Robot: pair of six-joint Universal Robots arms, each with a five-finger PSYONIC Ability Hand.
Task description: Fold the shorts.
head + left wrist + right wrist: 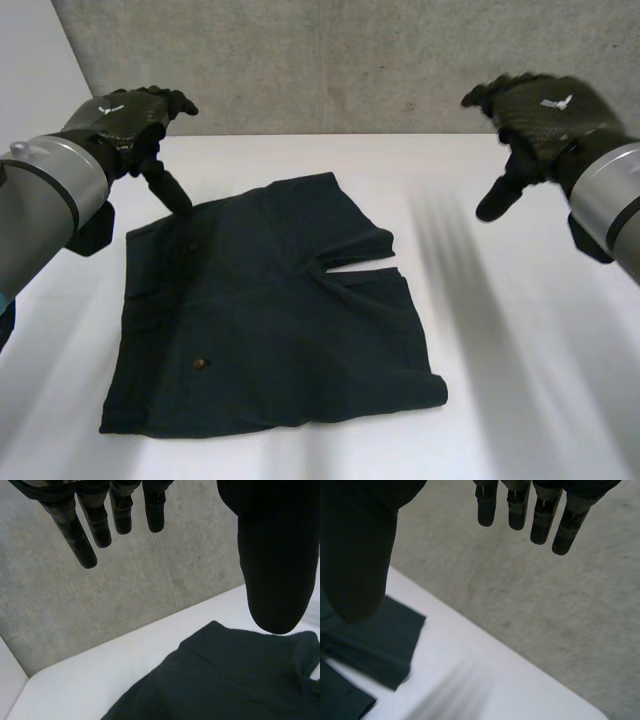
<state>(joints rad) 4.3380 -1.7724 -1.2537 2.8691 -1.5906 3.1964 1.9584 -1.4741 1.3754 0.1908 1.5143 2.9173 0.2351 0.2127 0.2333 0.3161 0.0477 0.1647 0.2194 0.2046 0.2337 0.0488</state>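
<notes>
The dark shorts (270,320) are laid flat on the white table (530,400), with the two legs pointing to the right side. The left hand (128,115) is raised near the far left corner of the shorts, and the right hand (540,110) is raised well apart from them. Both hands are held with fingers apart and nothing is gripped. A grey concrete wall (350,60) is seen behind the table.

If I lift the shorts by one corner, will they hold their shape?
Probably not: the shorts lie flat with soft creases near the leg split, so a lifted corner would likely drape. They look thin, so probably light. On the smooth white table, a push may bunch them rather than slide them whole.
</notes>
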